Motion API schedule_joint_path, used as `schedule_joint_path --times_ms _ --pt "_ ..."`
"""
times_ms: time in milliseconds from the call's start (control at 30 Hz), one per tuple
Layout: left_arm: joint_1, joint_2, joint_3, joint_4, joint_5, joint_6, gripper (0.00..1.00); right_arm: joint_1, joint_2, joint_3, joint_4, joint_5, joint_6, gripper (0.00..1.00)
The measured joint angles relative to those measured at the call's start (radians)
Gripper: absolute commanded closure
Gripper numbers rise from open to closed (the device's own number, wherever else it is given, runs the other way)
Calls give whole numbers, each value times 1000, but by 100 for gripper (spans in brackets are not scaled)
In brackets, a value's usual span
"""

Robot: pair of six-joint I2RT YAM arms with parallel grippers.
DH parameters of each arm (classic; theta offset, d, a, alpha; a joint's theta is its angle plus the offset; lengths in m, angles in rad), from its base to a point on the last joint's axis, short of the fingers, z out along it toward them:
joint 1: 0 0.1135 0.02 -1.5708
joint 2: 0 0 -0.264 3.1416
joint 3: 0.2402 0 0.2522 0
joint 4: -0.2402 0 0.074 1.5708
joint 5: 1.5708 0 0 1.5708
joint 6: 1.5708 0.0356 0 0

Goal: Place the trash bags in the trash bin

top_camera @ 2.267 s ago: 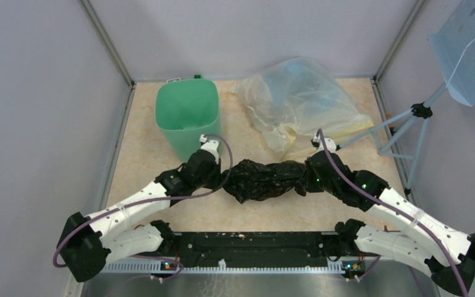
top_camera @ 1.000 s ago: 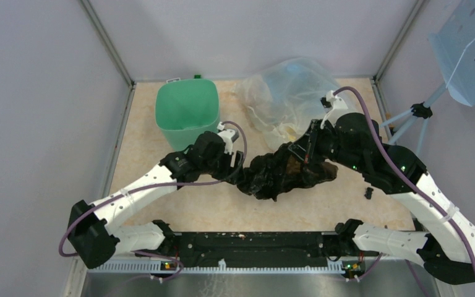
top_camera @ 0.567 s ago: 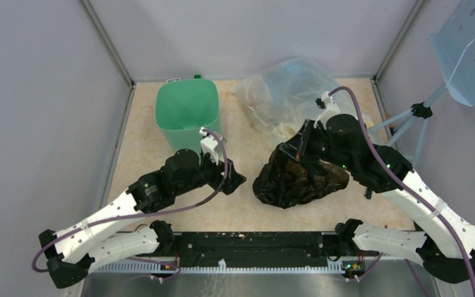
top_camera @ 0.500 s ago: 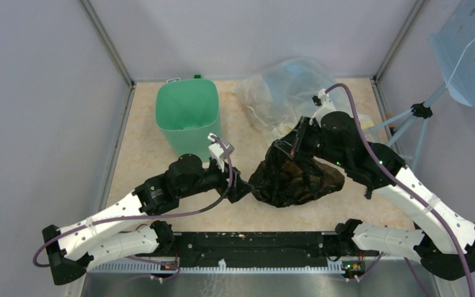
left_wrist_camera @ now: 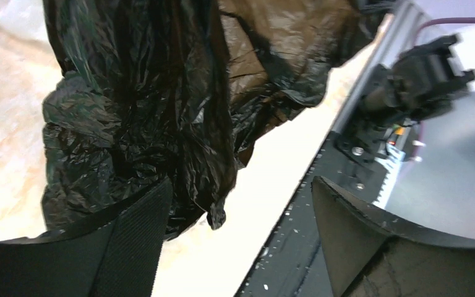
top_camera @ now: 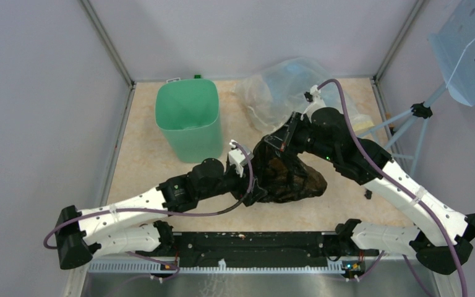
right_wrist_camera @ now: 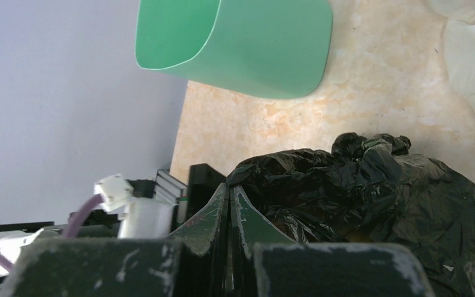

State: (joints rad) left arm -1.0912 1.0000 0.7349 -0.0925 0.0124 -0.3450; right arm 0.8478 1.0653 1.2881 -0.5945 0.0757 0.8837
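Note:
The black trash bag point(top_camera: 290, 176) hangs bunched over the table's middle, and my right gripper point(top_camera: 273, 143) is shut on its top edge. In the right wrist view the shut gripper point(right_wrist_camera: 230, 190) pinches a fold of the bag point(right_wrist_camera: 371, 192). My left gripper point(top_camera: 256, 185) is open at the bag's lower left side. In the left wrist view the gripper point(left_wrist_camera: 241, 204) has the bag point(left_wrist_camera: 148, 105) draped against one finger point(left_wrist_camera: 130, 229), and a loose tip hangs in the gap. The mint-green trash bin point(top_camera: 188, 117) stands upright at the back left, apart from both grippers, and shows as the bin point(right_wrist_camera: 253, 43).
A big clear-yellowish plastic bag point(top_camera: 297, 93) lies at the back, right of the bin. A tripod with a pale blue perforated panel point(top_camera: 470, 43) stands at the far right. A black rail point(top_camera: 253, 241) runs along the near edge. Grey walls enclose the table.
The left gripper let go of the bag's left end, drew back, then came right against the hanging bag with jaws wide. The right gripper lifted the bag and carried it leftward.

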Motion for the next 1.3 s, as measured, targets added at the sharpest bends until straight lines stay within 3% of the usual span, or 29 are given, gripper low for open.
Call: schedule_joint_path --times_ms 67,200,233,433,600,633,667,700,733,800,933,1067,1167,1267,1300 --pt "-3 39 0 2 -50 0 43 0 6 0 11 -6 2 100" --pt "-3 111 0 2 -132 -12 94 0 11 -1 19 -3 -1 100" --pt "-3 122 0 -4 -149 -23 100 0 10 -1 18 3 -6 99" --pt "-2 109 16 -116 -179 -53 100 0 -2 -29 -8 64 -158 93" --pt "10 74 154 -283 -114 -69 100 -6 -3 -38 -63 111 -289 88" --pt "18 67 194 -313 -97 -69 100 -8 -3 -38 -72 128 -309 74" --pt "29 64 234 -342 -71 -68 100 -10 -3 -38 -79 142 -327 47" --pt "48 64 285 -369 -39 -67 100 -12 -3 -38 -86 153 -348 31" --pt "69 67 329 -393 -9 -65 100 -13 -3 -38 -89 160 -357 22" --pt "119 81 414 -439 55 -60 100 -13 -10 -46 -87 166 -396 13" --pt "232 118 501 -489 190 -45 100 -13 -72 -122 -74 147 -459 9" --pt "326 161 518 -536 306 -29 100 -13 -168 -230 -43 127 -504 18" --pt "352 186 522 -563 363 -17 100 -13 -202 -283 -18 126 -513 53" --pt "355 195 520 -574 406 -11 100 -13 -218 -345 29 109 -503 100" --pt "356 195 518 -574 417 -11 100 -14 -222 -368 51 94 -502 100"
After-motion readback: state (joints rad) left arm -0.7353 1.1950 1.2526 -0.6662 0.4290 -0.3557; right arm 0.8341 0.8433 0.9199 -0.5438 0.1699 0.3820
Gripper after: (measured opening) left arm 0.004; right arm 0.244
